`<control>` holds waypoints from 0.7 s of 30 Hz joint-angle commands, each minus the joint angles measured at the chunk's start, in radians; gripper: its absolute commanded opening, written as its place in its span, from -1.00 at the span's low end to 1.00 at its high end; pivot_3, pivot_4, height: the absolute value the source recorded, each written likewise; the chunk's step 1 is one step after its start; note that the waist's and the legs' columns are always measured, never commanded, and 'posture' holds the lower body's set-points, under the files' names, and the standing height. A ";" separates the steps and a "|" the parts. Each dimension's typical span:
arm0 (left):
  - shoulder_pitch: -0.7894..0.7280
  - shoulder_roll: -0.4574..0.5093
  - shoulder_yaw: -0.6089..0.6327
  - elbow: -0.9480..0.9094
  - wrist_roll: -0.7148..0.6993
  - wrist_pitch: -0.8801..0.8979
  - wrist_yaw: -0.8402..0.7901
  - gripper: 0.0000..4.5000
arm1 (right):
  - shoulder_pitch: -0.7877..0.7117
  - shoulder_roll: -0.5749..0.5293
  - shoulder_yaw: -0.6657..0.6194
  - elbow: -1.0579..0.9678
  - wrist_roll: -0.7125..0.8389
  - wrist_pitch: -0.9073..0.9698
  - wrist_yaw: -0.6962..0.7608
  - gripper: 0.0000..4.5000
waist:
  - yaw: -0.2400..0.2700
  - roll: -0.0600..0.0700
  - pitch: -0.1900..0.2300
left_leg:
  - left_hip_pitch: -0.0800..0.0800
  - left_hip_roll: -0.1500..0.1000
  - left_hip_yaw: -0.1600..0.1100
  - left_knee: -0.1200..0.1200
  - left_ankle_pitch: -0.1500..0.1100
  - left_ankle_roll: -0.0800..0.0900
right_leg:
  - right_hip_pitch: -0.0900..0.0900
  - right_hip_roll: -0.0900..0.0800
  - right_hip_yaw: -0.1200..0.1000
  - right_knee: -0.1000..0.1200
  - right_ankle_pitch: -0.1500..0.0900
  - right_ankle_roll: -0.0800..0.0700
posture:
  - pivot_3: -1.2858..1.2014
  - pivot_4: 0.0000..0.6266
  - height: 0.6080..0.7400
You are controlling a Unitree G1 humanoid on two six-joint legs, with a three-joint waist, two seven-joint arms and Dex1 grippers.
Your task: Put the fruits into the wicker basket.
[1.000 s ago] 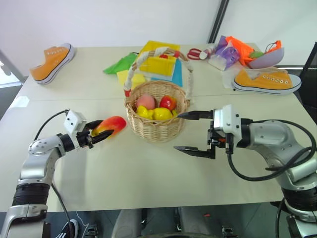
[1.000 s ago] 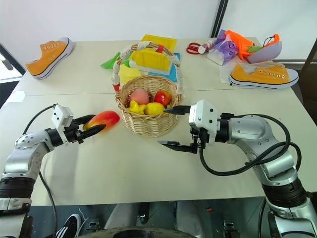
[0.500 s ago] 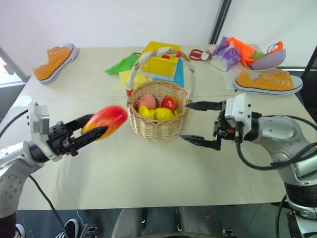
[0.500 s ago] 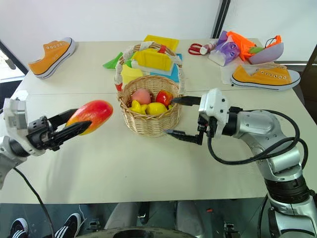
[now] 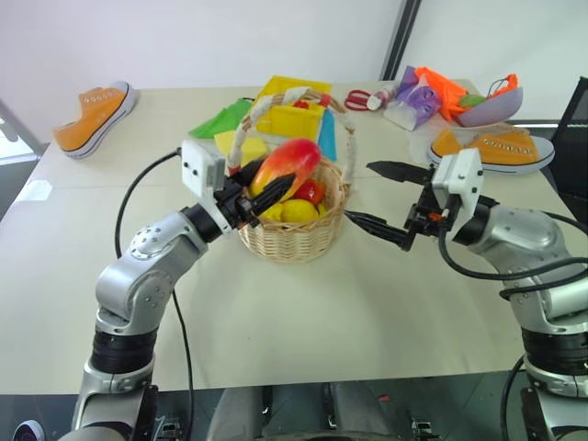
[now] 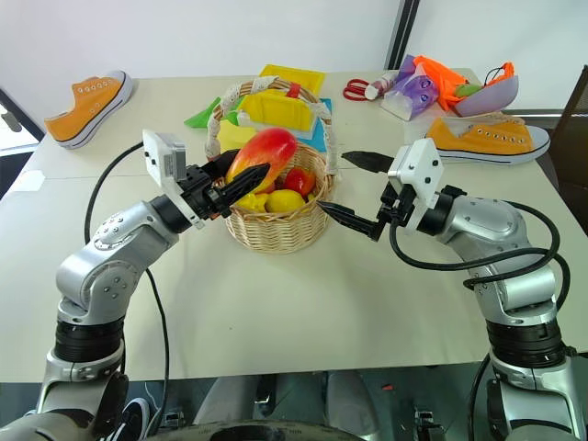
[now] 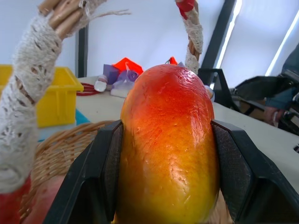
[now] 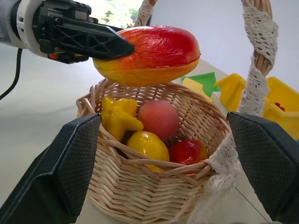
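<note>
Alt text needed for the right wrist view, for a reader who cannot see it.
The left gripper holds a red-yellow mango just above the wicker basket, between its white-wrapped handle arms. Inside lie a yellow ridged fruit, a peach, a lemon and a red fruit.

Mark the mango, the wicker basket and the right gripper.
mango (image 8: 149, 53), right wrist view, red upper side.
wicker basket (image 8: 140, 198), right wrist view, woven front wall.
right gripper (image 5: 384, 199), left eye view, midway between fingertips.

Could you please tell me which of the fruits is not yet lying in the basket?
The red-yellow mango, gripped in the left claw above the wicker basket.
</note>
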 commanded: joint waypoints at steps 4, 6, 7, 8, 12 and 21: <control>0.017 0.038 -0.001 -0.049 0.051 -0.051 -0.055 0.98 | -0.039 0.042 -0.007 0.000 -0.037 -0.026 -0.081 1.00 | 0.000 0.000 0.000 | 0.000 0.000 0.000 0.001 0.000 0.000 | 0.000 0.000 0.000 0.000 0.000 0.000 | 0.03 -0.52 1.00; 0.042 0.043 0.006 -0.074 0.047 -0.055 -0.060 0.98 | -0.054 0.063 0.003 0.025 -0.067 -0.036 -0.111 1.00 | -0.001 0.000 0.000 | 0.000 0.000 0.000 0.001 0.000 0.000 | 0.000 0.000 0.000 0.000 0.000 0.000 | 0.03 -0.52 1.00; 0.055 0.048 0.020 -0.093 0.029 -0.051 -0.066 0.98 | -0.061 0.069 0.009 0.039 -0.084 -0.016 -0.137 1.00 | 0.000 0.000 0.000 | 0.000 0.000 0.000 0.001 0.000 -0.001 | 0.000 0.000 0.000 0.000 0.000 0.000 | 0.03 -0.52 1.00; 0.068 0.056 0.035 -0.114 0.008 -0.045 -0.077 0.98 | -0.070 0.075 0.014 0.058 -0.106 -0.002 -0.166 1.00 | 0.000 0.000 0.000 | 0.000 0.000 0.000 0.001 0.000 -0.001 | 0.000 0.000 0.000 0.000 0.000 0.000 | 0.03 -0.52 1.00; 0.164 0.156 0.142 -0.240 -0.112 -0.032 -0.174 0.98 | -0.108 0.127 0.020 0.130 -0.158 0.004 -0.255 1.00 | -0.006 0.000 0.000 | 0.000 0.000 0.000 0.000 0.001 -0.001 | -0.001 0.000 0.000 0.000 0.000 0.000 | 0.03 -0.52 1.00; 0.561 0.303 0.533 -0.259 -0.259 -0.074 -0.341 0.98 | -0.201 0.254 0.023 0.185 -0.099 0.116 -0.326 1.00 | 0.001 0.002 0.001 | 0.000 0.001 0.000 -0.002 0.001 -0.003 | -0.003 -0.001 0.001 0.002 -0.001 -0.002 | 0.03 -0.52 1.00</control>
